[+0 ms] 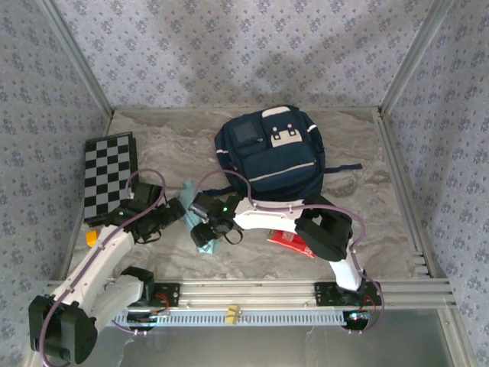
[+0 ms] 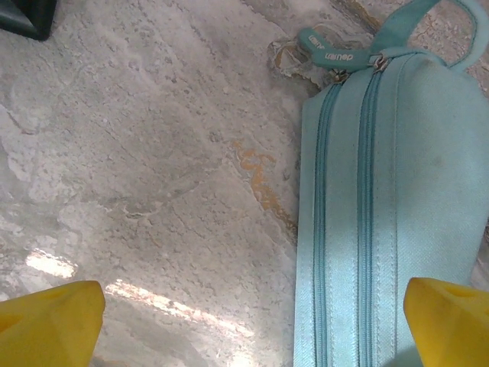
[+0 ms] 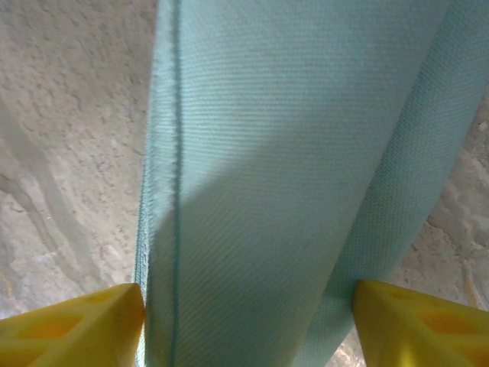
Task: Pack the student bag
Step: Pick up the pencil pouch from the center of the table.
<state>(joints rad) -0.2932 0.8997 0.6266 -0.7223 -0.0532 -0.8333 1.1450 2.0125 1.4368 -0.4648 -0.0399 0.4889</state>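
Overhead student bag [image 1: 269, 157], left wrist teal pouch [image 2: 397, 229]

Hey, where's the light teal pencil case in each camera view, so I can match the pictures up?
Top external: the pencil case sits low and centre, on the near side of the student bag.
Left wrist: it takes up the right half of the picture, zips facing up.
Right wrist: it runs top to bottom through the middle.
Shared landmark: the grey marbled table under it in all three.
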